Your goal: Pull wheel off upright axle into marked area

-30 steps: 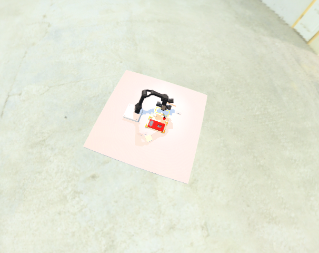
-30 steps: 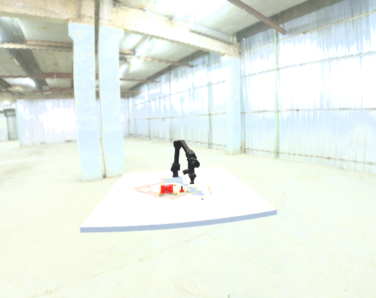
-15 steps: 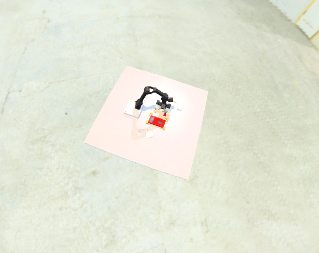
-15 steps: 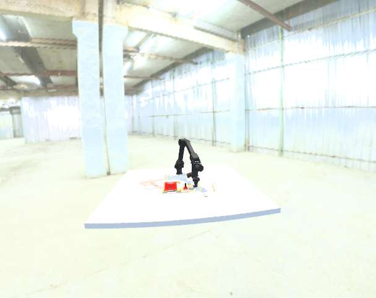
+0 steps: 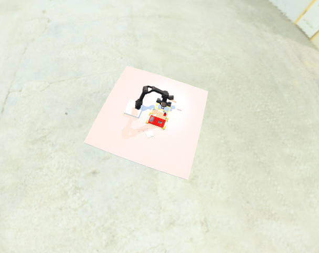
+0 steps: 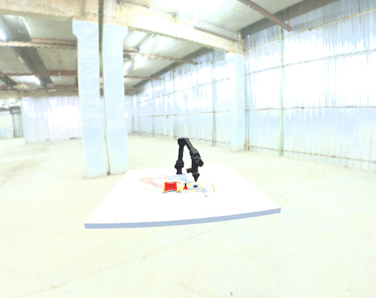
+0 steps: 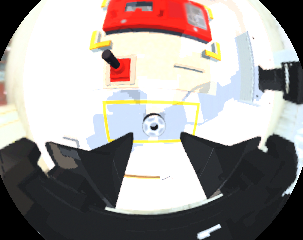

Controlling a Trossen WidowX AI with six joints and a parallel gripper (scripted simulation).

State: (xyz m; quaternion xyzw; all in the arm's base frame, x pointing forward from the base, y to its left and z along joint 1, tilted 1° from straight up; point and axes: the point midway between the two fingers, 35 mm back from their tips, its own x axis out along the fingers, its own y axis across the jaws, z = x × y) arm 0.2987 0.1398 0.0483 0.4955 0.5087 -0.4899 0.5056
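Observation:
The grey wheel (image 7: pixel 154 125) (image 6: pixel 195 185) lies inside the yellow outline of the marked area (image 7: pixel 151 102), a little towards the near side in the wrist view. My gripper (image 7: pixel 157 135) (image 6: pixel 195 180) is open above the wheel, with a fingertip on either side of it in the wrist view and nothing held. In the exterior view the fingertips stand a little above the wheel. The upright axle (image 7: pixel 111 59) is a bare black post on a red base (image 7: pixel 120 73) (image 5: pixel 165 114), beside the marked area. The arm hides the wheel in the top view.
A red box (image 5: pixel 157 121) (image 6: pixel 170 186) (image 7: pixel 158 19) with grey patches sits between yellow corner brackets, beyond the axle. A thin orange stick (image 7: pixel 142 176) (image 6: pixel 213 187) lies on the other side of the marked area. A small white square (image 5: pixel 149 134) lies past the box.

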